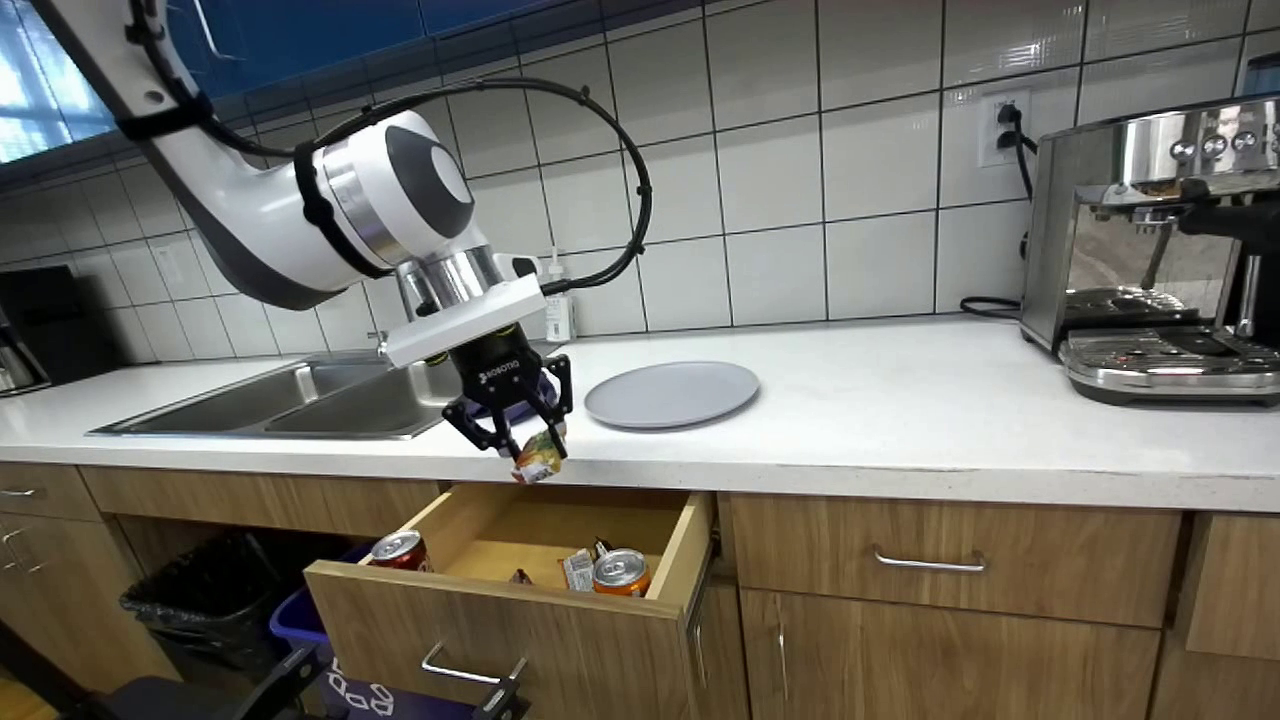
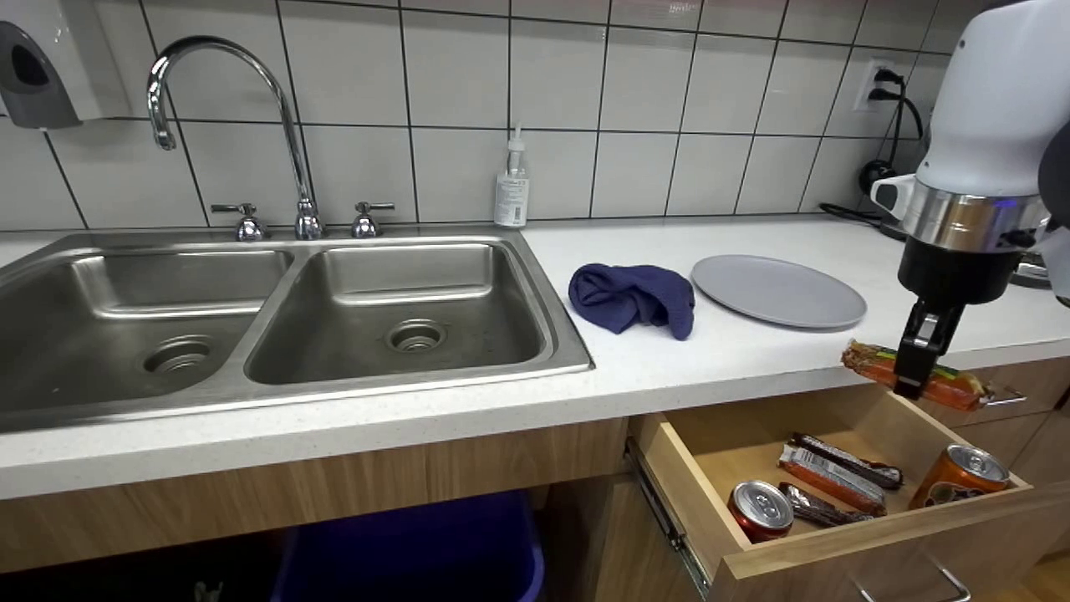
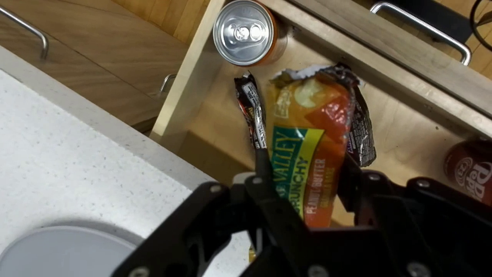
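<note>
My gripper (image 1: 540,446) is shut on a granola bar in an orange, green and yellow wrapper (image 3: 313,111). The fingers press on the bar's two long sides in the wrist view. Held above the open wooden drawer (image 1: 500,610), the bar (image 2: 957,388) lies roughly level and touches nothing else. Inside the drawer are an orange can (image 2: 961,477), a dark red can (image 2: 761,512) and several wrapped bars, among them a dark one (image 3: 251,107). The held bar partly covers another dark wrapper (image 3: 362,130) in the wrist view.
A grey plate (image 1: 672,394) and a crumpled blue cloth (image 2: 633,297) lie on the white counter. Left of them is a double sink (image 2: 401,334) with a tap. A coffee machine (image 1: 1160,250) stands far right. Below are a blue bin (image 2: 418,552) and a black-lined bin (image 1: 205,600).
</note>
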Controlling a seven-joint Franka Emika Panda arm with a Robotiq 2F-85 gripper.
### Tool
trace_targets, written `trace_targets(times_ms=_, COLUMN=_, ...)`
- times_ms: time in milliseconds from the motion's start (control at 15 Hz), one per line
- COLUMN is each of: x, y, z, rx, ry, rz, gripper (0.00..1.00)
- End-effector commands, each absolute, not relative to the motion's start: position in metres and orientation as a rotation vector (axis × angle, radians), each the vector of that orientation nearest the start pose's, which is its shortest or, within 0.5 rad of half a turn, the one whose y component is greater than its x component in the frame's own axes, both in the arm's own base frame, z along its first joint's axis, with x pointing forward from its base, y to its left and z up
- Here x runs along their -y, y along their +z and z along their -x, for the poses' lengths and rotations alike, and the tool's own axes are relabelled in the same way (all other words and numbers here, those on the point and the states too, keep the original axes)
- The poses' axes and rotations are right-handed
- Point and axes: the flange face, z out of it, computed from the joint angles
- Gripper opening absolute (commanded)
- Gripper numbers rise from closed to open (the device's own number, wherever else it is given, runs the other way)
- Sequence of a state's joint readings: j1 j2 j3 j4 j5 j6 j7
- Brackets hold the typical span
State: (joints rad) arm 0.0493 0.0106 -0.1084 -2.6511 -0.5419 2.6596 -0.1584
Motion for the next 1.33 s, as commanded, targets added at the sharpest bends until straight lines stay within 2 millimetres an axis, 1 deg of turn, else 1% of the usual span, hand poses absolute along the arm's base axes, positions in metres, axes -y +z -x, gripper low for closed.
trace_targets(times_ms=0, x=0.007, y=0.238, z=-0.419, rx=1.163, ry=0.055, rz=3.187, gripper=0.18)
trace_targets(times_ms=333, x=-0.001, y=0.231, z=-0.422, rx=1.333, ry=0.105, rz=3.110, gripper=0.18)
trace_targets(times_ms=533, x=-0.005, y=0.226, z=-0.425, rx=1.399, ry=0.129, rz=3.074, gripper=0.18)
trace_targets(times_ms=800, x=-0.009, y=0.217, z=-0.430, rx=1.447, ry=0.162, rz=3.047, gripper=0.18)
trace_targets(times_ms=1267, x=-0.018, y=0.200, z=-0.440, rx=1.477, ry=0.212, rz=3.031, gripper=0.18)
